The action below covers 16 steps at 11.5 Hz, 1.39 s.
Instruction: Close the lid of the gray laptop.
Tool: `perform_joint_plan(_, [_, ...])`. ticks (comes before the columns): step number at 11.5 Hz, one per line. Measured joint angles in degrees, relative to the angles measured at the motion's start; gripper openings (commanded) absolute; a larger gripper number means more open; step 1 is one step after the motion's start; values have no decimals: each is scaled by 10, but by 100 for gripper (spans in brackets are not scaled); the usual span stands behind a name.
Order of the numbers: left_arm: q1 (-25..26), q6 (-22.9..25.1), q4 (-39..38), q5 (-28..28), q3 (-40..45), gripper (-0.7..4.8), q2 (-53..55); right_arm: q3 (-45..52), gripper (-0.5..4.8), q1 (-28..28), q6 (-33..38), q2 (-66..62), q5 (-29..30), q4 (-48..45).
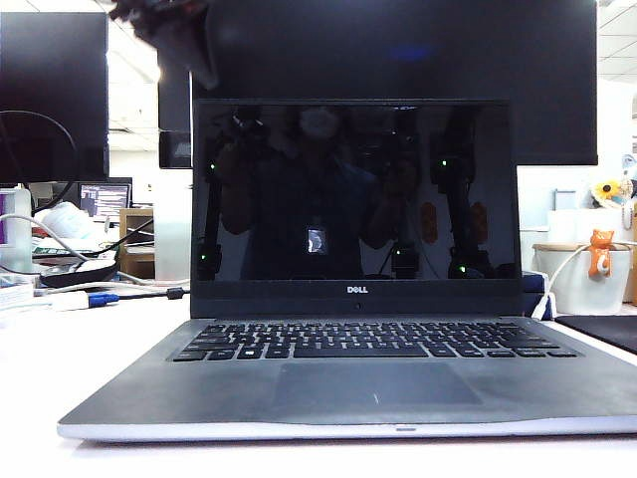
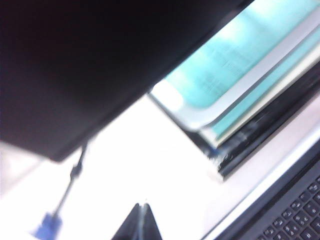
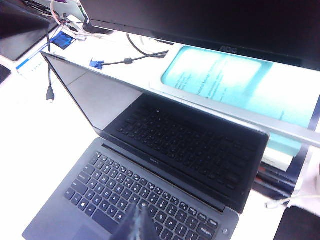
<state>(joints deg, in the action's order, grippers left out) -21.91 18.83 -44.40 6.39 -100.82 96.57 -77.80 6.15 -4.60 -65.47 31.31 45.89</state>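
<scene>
Behind my white table (image 1: 30, 398) stands a big black monitor (image 1: 398, 60), bright ceiling lights overhead. A cluttered desk (image 1: 60, 269) sits off to my left, a white tub (image 1: 587, 284) to my right.

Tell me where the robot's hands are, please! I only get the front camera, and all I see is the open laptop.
Observer: The right hand hangs above the keyboard of the gray laptop; the lid is up.
Operator: And the other one?
Observer: The left hand is over the white table, beside the laptop.
Operator: What's behind the screen?
Observer: A turquoise sheet, below a black AOC monitor.
</scene>
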Motion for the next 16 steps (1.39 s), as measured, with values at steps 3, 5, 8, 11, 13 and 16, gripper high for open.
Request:
perform_joint_plan(3, [-15,-18,-9,-36,-1,-5,10,0,-1,0,-1,0,4,-1])
perform_joint_plan(5, [-11,-18,-34,-26,-3,-5,25,0,-1,0,-5,0,4,-1])
perform_joint_plan(8, [-3,35,-191,144,-7,-5,40,3,-1,0,-13,0,4,-1])
perform_joint_plan(11, [-54,76,-230,248,-3,-5,40,3,-1,-1,-13,0,3,-1])
perform_joint_plan(13, [-52,12,-166,153,-4,-5,37,3,-1,-1,-14,0,3,5])
perform_joint_plan(16, [-70,5,-196,208,-3,-5,37,4,-1,-7,-22,0,3,21])
